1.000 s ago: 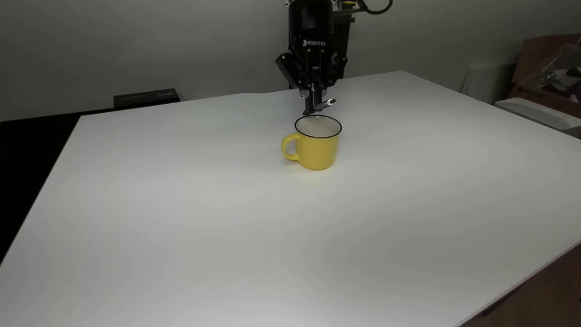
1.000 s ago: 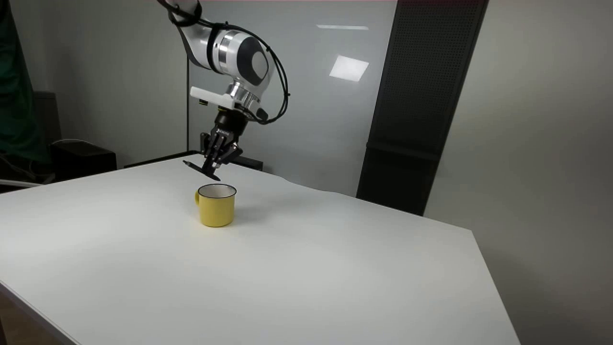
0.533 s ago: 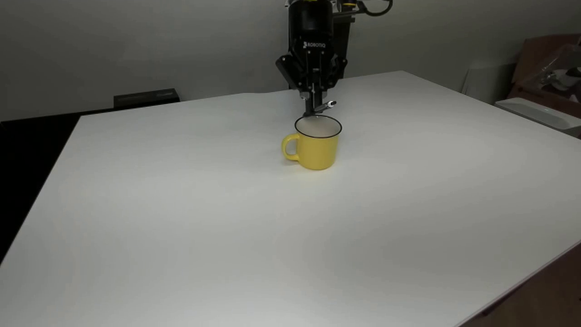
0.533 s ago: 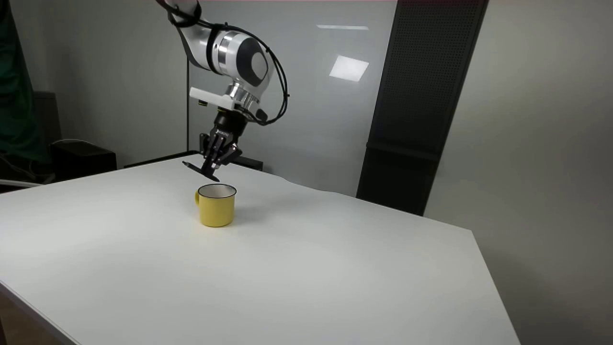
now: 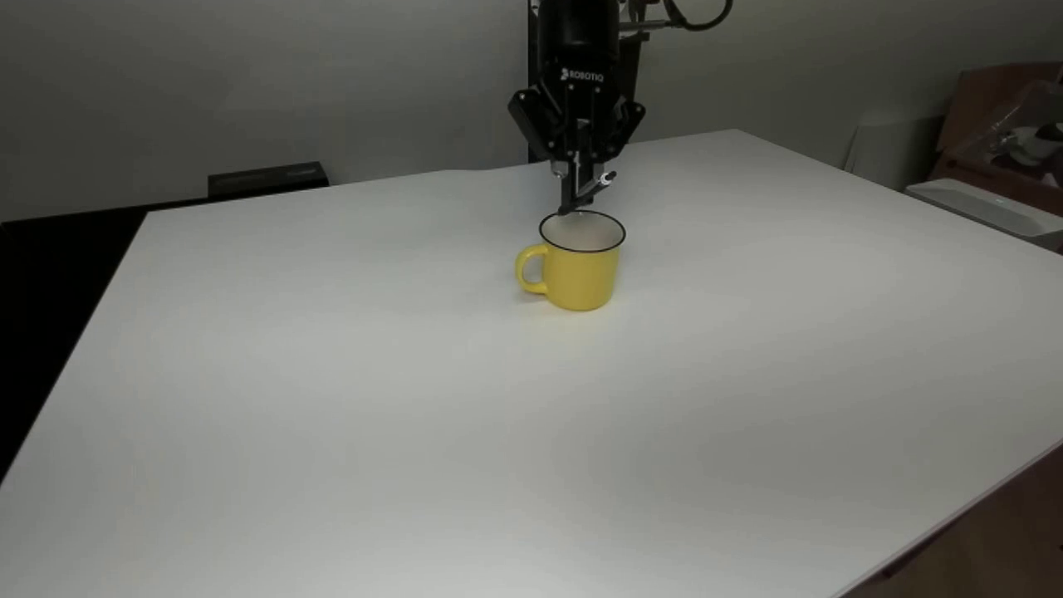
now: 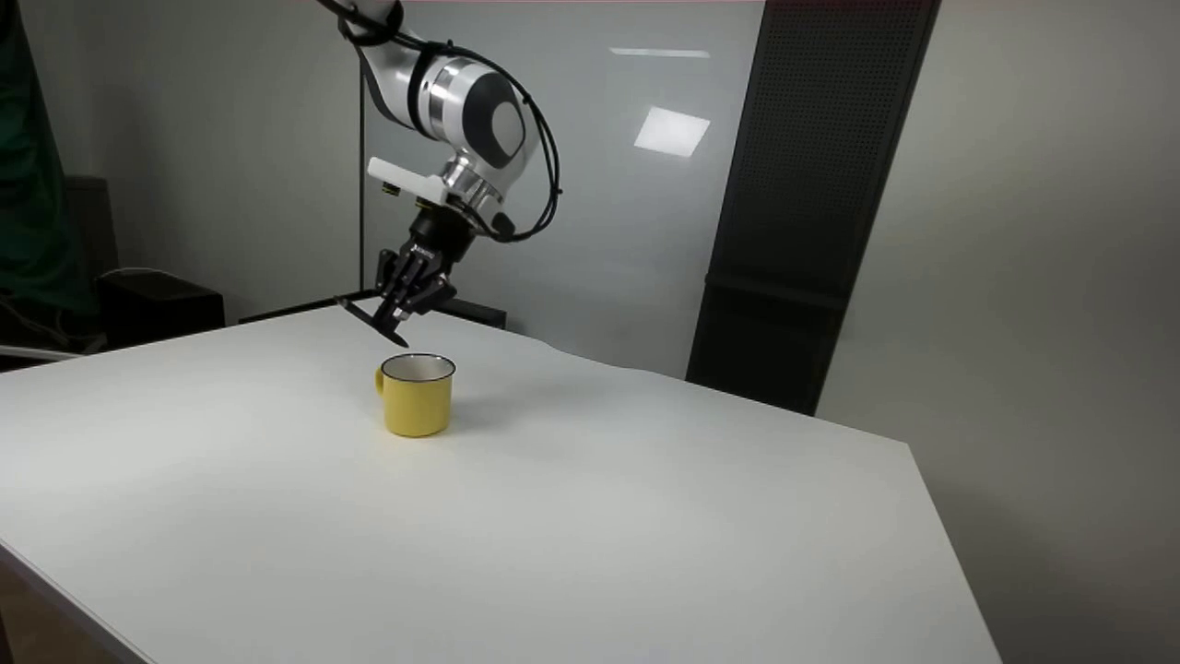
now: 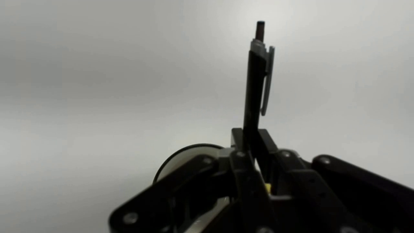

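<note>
A slim black pen (image 7: 254, 94) with a silver clip and a dark red end is pinched between the fingertips of my gripper (image 7: 250, 137). It juts well past them in the wrist view. Both exterior views show the pen (image 6: 358, 314) slanting, its lower end close to the rim of a yellow mug (image 5: 580, 278). The mug (image 6: 417, 406) stands upright on the white table, black-rimmed and white inside, its handle at the left. My gripper (image 5: 579, 195) hangs behind and above it. In the wrist view the fingers hide much of the mug (image 7: 176, 161).
The white table (image 5: 415, 432) spreads widely around the mug. Behind its far edge lies a flat black box (image 5: 267, 179). A cardboard box (image 5: 988, 108) and a white device (image 5: 984, 203) are beyond the right edge. A dark panel (image 6: 811, 203) stands at the wall.
My gripper, still clamping the pen, has shifted a little leftward in one exterior view and slightly right and up in another. The pen slants more steeply. The mug has stayed put.
</note>
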`<state>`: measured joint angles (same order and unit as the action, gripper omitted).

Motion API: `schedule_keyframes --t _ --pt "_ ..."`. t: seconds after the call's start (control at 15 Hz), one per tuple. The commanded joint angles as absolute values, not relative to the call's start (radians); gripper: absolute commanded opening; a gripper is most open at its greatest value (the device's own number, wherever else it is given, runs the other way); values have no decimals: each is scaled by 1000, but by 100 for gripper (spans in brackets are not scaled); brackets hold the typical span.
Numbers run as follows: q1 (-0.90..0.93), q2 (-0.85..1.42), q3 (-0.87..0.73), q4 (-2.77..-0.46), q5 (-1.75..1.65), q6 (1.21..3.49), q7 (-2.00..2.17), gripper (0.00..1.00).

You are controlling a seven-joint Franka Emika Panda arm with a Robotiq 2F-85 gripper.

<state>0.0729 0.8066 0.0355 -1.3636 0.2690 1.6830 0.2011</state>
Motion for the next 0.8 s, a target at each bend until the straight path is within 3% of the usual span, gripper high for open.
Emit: schedule_keyframes --t 0.0,0.73 --pt "45 798 31 -1351 308 1664 270 3" --pt "-16 842 21 -1335 395 1660 349 3"
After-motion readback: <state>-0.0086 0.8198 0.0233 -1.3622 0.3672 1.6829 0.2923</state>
